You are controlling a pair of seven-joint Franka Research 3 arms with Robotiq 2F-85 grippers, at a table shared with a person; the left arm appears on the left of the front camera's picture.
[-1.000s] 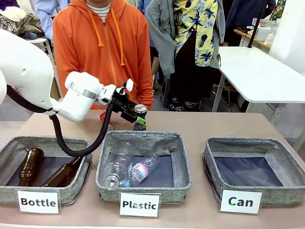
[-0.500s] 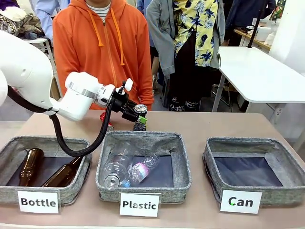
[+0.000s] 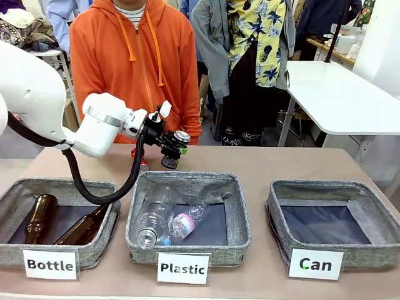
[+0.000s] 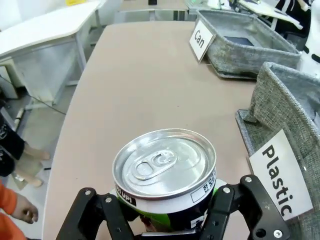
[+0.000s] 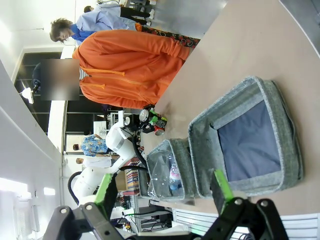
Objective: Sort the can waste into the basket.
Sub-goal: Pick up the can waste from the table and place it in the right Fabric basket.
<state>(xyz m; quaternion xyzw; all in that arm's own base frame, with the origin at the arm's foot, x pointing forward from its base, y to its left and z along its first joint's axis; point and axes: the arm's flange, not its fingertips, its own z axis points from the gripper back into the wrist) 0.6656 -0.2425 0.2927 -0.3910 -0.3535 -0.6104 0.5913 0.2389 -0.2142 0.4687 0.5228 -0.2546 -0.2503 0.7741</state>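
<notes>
The left gripper (image 3: 175, 150) has its jaws closed on the dark can (image 3: 181, 136). In the left wrist view I see 1 finger pressing on each side of the can body, and the silver top (image 4: 164, 162) faces the camera. In the front view the can sits tilted between the jaws, with its top up and leaning to the robot's right. I cannot tell if its bottom touches the worktop (image 3: 281, 165).

The red can (image 3: 135, 152) lies on its side on the worktop just beside these jaws, on their left side and a little lower. It is partly hidden by the black cable (image 3: 100, 201). The "Plastic" basket (image 3: 240, 212) is just below the jaws on the robot's side, with clear bottles (image 3: 159, 219) inside. The "Can" basket (image 3: 375, 215) is well apart from the jaws, to their right, and its dark lining shows. The "Bottle" basket (image 3: 62, 184) is lower and to their left, with 2 brown bottles (image 3: 39, 217) in it.

The right gripper (image 5: 161, 182) has its jaws wide apart, with nothing between them. In the right wrist view the "Can" basket lies beyond these jaws.
</notes>
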